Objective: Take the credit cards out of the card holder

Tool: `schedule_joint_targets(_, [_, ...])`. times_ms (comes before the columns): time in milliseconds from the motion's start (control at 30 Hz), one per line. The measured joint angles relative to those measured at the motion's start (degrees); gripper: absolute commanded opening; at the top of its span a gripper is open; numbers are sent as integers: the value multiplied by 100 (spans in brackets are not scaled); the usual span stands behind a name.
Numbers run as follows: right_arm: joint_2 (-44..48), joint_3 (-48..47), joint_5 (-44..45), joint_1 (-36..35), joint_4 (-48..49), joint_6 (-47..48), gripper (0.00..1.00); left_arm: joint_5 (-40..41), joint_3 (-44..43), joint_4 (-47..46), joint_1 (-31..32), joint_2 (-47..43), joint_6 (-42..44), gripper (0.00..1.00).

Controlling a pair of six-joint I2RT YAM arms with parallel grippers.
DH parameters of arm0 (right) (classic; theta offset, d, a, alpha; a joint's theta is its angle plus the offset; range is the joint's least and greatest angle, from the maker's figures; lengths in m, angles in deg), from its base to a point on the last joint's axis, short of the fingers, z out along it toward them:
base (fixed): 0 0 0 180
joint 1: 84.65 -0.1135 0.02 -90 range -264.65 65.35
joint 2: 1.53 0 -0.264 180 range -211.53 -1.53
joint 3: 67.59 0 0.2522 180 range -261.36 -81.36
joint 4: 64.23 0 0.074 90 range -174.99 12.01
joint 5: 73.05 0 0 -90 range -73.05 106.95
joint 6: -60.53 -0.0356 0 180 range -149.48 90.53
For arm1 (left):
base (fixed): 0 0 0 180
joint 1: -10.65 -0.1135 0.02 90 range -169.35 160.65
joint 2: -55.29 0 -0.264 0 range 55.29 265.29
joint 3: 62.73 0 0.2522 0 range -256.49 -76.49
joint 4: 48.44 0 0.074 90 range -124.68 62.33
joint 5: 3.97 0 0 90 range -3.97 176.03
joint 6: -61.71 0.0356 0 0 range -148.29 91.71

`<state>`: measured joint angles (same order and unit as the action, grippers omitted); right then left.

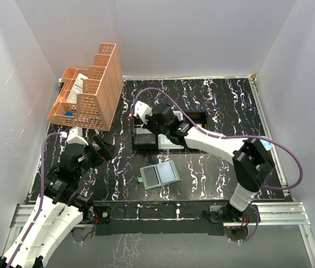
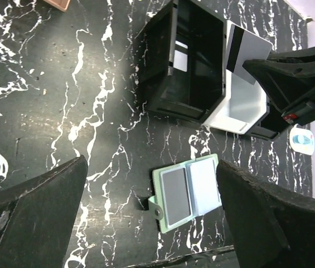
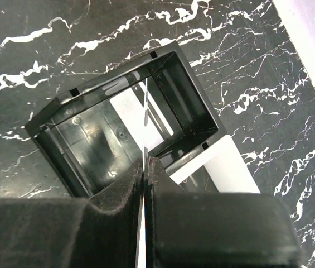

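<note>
Right pincer (image 3: 146, 163): clamped fully shut on a thin card (image 3: 146, 111), gripped by one edge and seen edge-on. The card's free end reaches ahead of the fingertips, above the black compartment of the tray (image 3: 54, 109). Left pincer (image 2: 151, 162): spread to its widest and holding nothing, hanging over the table (image 2: 45, 84). The card holder (image 2: 188, 190) lies open and flat on the table below and ahead of the left pincer. In the wrist view it sits between the two fingers and closer to the right-hand one; neither pincer touches it, and it lies well apart from the right one. Whether another card remains in its panels cannot be told. Likely faults: the narrow edge grip lets the card pivot or slip. If released off-centre, it may strike the compartment wall, lean there or fall outside. The unheld holder may slide when next approached.
</note>
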<state>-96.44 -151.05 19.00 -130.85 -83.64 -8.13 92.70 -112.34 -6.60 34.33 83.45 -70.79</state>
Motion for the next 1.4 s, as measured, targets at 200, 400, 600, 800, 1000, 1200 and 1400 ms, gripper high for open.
schedule_joint_targets(200, [-833,-570,175,-44,-160,671,0,109,-2,249,-2,-33,61,99])
schedule_joint_targets(400, [-1513,-968,385,-46,-293,1198,0,52,-2,245,0,-48,210,99])
schedule_joint_targets(600, [-2094,-1281,581,-55,-330,1661,0,-28,-2,245,-2,-48,363,99])
schedule_joint_targets(800, [-2465,-1486,723,-57,-275,2052,0,-50,-4,280,-2,-74,417,99])
schedule_joint_targets(1000, [-2741,-1624,774,-57,-144,2319,8,-50,-4,352,0,-229,417,99])
schedule_joint_targets(1200, [-2767,-1622,693,-57,-144,2367,22,-48,-4,374,-2,-289,417,99])
schedule_joint_targets(1400, [-2767,-1609,520,-57,-146,2310,33,-55,-4,372,0,-282,415,99])
